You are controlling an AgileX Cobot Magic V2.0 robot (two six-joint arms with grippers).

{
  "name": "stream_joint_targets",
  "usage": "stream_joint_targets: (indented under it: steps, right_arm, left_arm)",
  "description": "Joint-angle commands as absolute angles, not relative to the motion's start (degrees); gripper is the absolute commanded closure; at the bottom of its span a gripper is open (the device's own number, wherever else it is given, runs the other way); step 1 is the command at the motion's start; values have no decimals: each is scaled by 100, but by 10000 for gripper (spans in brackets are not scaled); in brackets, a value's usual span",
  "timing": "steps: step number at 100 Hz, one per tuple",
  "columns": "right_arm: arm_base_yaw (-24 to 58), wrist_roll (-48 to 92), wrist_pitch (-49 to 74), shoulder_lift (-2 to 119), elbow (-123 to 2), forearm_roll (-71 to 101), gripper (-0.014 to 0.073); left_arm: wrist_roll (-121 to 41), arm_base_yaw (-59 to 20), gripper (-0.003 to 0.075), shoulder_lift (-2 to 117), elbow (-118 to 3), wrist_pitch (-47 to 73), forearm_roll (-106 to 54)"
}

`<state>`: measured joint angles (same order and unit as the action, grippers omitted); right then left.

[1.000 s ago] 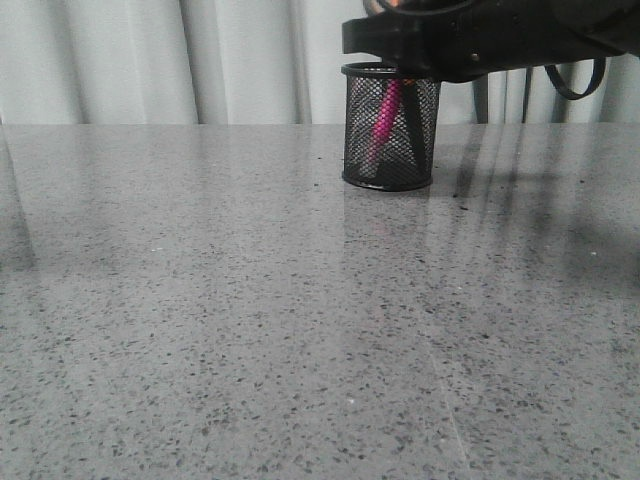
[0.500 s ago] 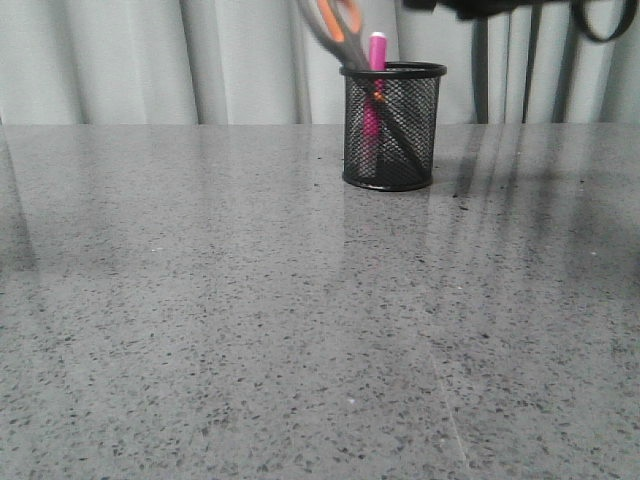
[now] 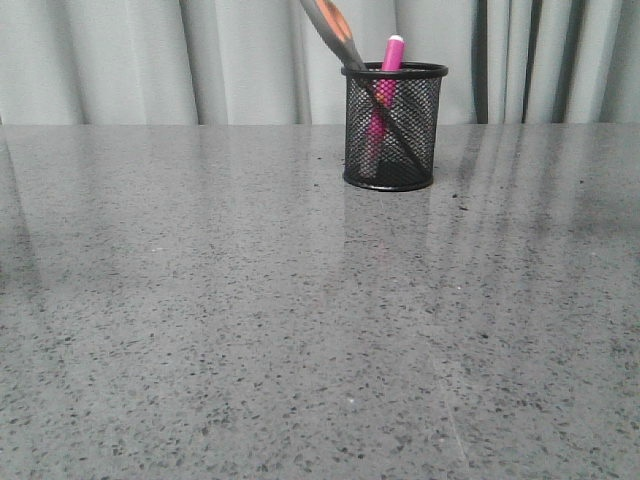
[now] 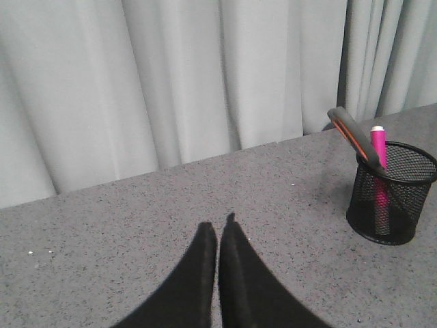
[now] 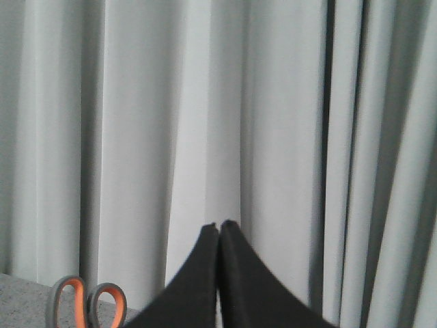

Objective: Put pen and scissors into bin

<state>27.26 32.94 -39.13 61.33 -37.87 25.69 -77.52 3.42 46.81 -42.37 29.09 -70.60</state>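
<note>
The black mesh bin stands upright at the back of the table, right of centre. Inside it the magenta pen leans with its whitish end poking above the rim. The scissors stand blades-down in the bin, grey and orange handles slanting up to the left. The left wrist view shows the bin, pen and scissors well off to one side of my shut, empty left gripper. My right gripper is shut and empty, raised before the curtain, with the scissors' handle loops low beside it.
A pale pleated curtain hangs behind the grey speckled table. Neither arm shows in the front view.
The right arm, over the bin a second ago, has lifted up out of the front view. The scissors now stand free in the bin, and the pen has tipped toward the right.
</note>
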Motion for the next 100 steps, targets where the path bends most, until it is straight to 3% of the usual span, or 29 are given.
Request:
stream_joint_targets:
  steps: [1,36,60,100]
  right_arm:
    - [2697,3373,-4313,5495,-3509,2421,670]
    - [2697,3373,-3951,3100,-1235,2653,670]
    - [2697,3373,-3506,1814,-319,3255,670]
    - [2697,3373,-3189,1511,-305,3551,670]
  left_arm:
    - [-7791,358,739,4235,-4107,2506,-7305]
    - [-8335,358,739,1645,-2139,1585,-7977]
    - [-8335,358,739,-265,-950,1126,-8275]
    - [-8335,358,739,-39,-815,1586,-8664]
